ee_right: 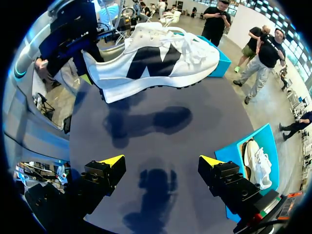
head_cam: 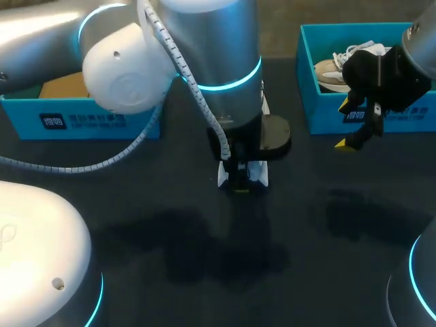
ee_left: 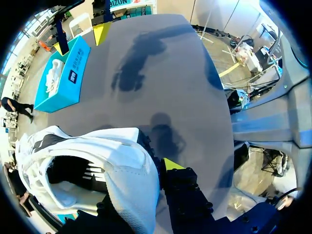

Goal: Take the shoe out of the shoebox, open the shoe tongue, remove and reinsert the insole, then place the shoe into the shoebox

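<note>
A white shoe (ee_right: pixel 156 58) with a dark side mark hangs above the dark table, heel toward my left arm. My left gripper (ee_left: pixel 158 168) is shut on its heel collar, one finger inside the shoe (ee_left: pixel 97 165) and one yellow tip outside. In the head view this gripper (head_cam: pixel 241 180) is at the table's middle, and only white bits of the shoe (head_cam: pixel 257 174) show under the arm. My right gripper (ee_right: pixel 162 161) stands open with nothing in it, facing the shoe's side from a distance. It hangs (head_cam: pixel 354 126) beside the right blue shoebox (head_cam: pixel 327 116).
The right shoebox (ee_right: pixel 239 151) holds a second pale shoe (head_cam: pixel 334 71). Another blue shoebox (head_cam: pixel 82 116), brown inside, stands at the back left, partly hidden by my left arm. The bare dark tabletop (head_cam: pixel 204 259) stretches toward the near edge.
</note>
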Tool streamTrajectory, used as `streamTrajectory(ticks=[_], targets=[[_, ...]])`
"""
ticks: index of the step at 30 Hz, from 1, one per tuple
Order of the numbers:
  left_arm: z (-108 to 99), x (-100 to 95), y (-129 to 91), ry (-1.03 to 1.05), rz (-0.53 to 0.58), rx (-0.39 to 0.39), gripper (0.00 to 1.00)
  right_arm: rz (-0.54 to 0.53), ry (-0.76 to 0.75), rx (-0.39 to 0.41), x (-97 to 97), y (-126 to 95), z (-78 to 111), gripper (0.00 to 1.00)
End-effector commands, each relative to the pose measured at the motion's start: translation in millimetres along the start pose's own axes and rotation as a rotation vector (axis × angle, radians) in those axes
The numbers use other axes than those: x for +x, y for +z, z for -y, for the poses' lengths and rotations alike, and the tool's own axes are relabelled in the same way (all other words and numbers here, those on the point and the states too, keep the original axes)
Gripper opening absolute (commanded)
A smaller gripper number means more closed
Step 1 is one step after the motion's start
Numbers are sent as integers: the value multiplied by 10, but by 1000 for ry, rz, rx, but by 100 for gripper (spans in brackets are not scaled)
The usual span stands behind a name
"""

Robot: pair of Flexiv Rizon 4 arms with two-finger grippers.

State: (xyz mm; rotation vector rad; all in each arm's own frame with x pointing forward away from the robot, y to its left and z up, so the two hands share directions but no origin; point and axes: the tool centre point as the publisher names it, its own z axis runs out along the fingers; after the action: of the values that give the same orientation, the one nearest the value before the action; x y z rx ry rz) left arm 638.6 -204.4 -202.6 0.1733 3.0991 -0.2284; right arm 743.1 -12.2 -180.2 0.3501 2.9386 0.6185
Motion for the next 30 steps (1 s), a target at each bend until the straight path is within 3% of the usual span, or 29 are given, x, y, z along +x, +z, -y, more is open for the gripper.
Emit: streamTrajectory(ticks=[1,11,30], targets=[[-7,-1,-19,1,1,1,0,1,1,3,-2,13,-9,100],[-533,-207,-133,25,-49,22,0,1,1,3,-2,13,-9,100],[-1902,-725,-312,11,-129,12,0,1,1,3,-2,13,-9,100]])
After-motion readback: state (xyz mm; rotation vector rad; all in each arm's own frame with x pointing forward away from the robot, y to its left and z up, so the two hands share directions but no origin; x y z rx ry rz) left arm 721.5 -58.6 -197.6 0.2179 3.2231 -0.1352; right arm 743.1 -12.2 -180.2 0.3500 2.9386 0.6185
